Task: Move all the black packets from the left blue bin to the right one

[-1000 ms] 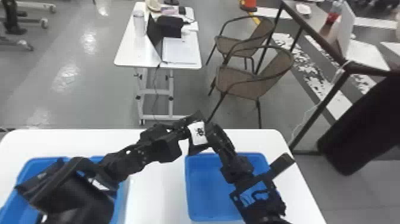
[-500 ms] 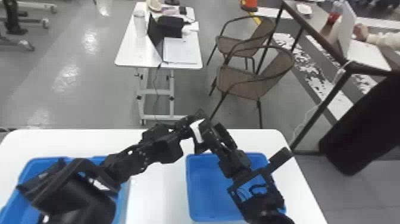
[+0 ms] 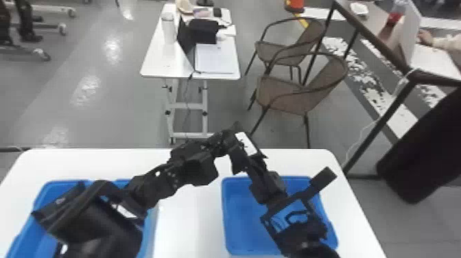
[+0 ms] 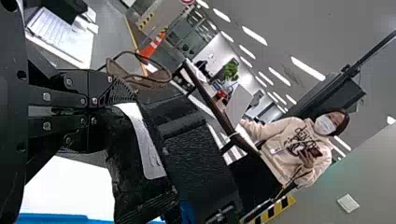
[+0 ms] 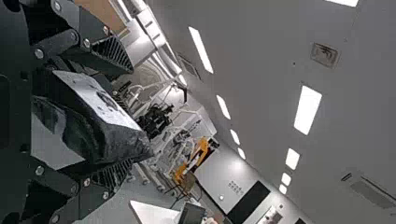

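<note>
In the head view, my left gripper (image 3: 235, 132) and right gripper (image 3: 250, 155) meet above the white table's far edge, with a black packet (image 3: 245, 143) bearing a white label between them. In the left wrist view, the left gripper (image 4: 122, 100) is shut on one end of the packet (image 4: 133, 179), and the right gripper's dark body stands close behind. The right wrist view has the right gripper (image 5: 127, 119) open, its fingers apart on either side of the packet (image 5: 109, 140). The left blue bin (image 3: 146, 236) lies mostly behind the left arm, its contents largely hidden.
The right blue bin (image 3: 240, 223) sits under the right arm, with its visible floor bare. A strip of white table (image 3: 185, 219) separates the bins. Beyond stand a small white desk (image 3: 154, 61) and brown chairs (image 3: 284, 96).
The packet's label has shifted to the right and slightly away, now lying between the right gripper's fingers. The right arm has moved slightly; the left arm looks nearly still.
</note>
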### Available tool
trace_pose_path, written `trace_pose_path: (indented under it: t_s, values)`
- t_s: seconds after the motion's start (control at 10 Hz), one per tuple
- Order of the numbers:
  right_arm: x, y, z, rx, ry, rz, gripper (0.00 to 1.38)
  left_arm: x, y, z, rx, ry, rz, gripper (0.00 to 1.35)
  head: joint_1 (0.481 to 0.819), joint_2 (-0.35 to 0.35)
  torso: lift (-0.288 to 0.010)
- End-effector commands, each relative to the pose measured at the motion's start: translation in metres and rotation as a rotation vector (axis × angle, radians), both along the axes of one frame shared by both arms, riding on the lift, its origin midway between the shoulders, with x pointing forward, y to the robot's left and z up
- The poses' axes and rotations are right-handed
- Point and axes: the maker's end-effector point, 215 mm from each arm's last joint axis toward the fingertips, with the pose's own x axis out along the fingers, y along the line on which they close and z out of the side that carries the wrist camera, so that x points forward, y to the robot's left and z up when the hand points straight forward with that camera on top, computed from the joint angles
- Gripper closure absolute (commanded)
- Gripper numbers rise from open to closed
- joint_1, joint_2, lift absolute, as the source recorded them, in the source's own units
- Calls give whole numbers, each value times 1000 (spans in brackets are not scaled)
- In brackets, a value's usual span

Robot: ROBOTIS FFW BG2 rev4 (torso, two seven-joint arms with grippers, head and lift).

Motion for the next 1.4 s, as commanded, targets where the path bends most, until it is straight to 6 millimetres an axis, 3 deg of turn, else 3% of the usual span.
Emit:
trace_pose_path:
  t_s: [0.0, 0.1, 0.3, 0.4, 0.5, 0.7, 1.0, 1.2, 1.3]
  values:
    - [1, 6, -1, 23, 10, 4, 852, -1, 0, -2, -3, 5, -1, 1099, 695, -131, 0]
    - [4, -1, 3, 25, -5, -23, 1039, -3, -1, -3, -5, 11, -5, 1098, 695, -129, 0]
    - [9, -12, 7, 21, -20, -66, 1085, -4, 0, -7, -9, 23, -4, 1098, 695, -136, 0]
    - [10, -15, 6, 19, -16, -82, 1205, -4, 1, -6, -15, 26, -1, 1088, 695, -142, 0]
    - [11, -16, 4, 18, -13, -87, 1205, -4, 3, -7, -29, 34, 5, 957, 695, -147, 0]
    - [13, -30, -5, 20, 2, -124, 1205, 0, 19, -16, -47, 76, 49, 536, 695, -147, 0]
    - [15, -74, -35, 7, 56, -209, 1205, 7, 80, -32, -60, 159, 179, 340, 695, -141, 0]
    - [9, -102, -88, -25, 151, -260, 1205, 4, 129, -28, -123, 205, 278, 243, 695, -126, 0]
    - [3, -117, -120, -55, 208, -282, 1204, -1, 156, -16, -162, 214, 331, 233, 695, -115, 0]
